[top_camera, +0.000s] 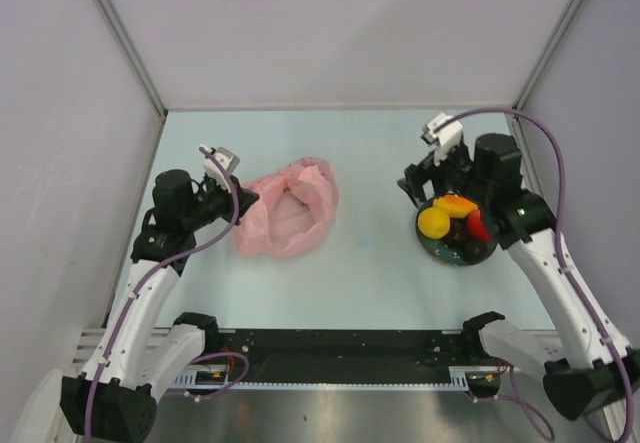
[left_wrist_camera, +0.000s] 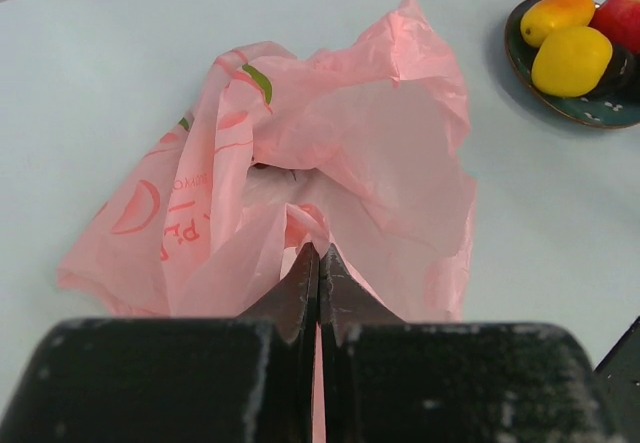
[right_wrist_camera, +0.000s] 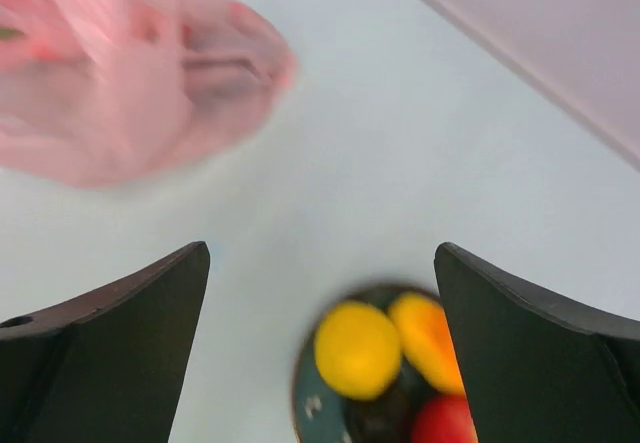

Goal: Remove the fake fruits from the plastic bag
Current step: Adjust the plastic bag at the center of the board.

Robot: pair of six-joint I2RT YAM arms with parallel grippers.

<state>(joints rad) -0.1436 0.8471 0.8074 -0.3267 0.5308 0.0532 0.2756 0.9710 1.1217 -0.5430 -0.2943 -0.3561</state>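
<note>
The pink plastic bag [top_camera: 288,210] lies crumpled on the table left of centre, its mouth open; it also shows in the left wrist view [left_wrist_camera: 330,163] and, blurred, in the right wrist view [right_wrist_camera: 120,73]. My left gripper [left_wrist_camera: 319,253] is shut on a fold of the bag's left edge. The fruits lie on a dark plate [top_camera: 440,248]: a yellow round one [top_camera: 433,222], an orange-yellow one [top_camera: 456,205], a red apple [top_camera: 478,226] and a dark one [left_wrist_camera: 620,63]. My right gripper [right_wrist_camera: 320,273] is open and empty above the plate. I see no fruit inside the bag.
Grey enclosure walls stand on the left, back and right of the pale table [top_camera: 370,153]. The plate [left_wrist_camera: 600,111] sits at the table's right side, close under the right arm.
</note>
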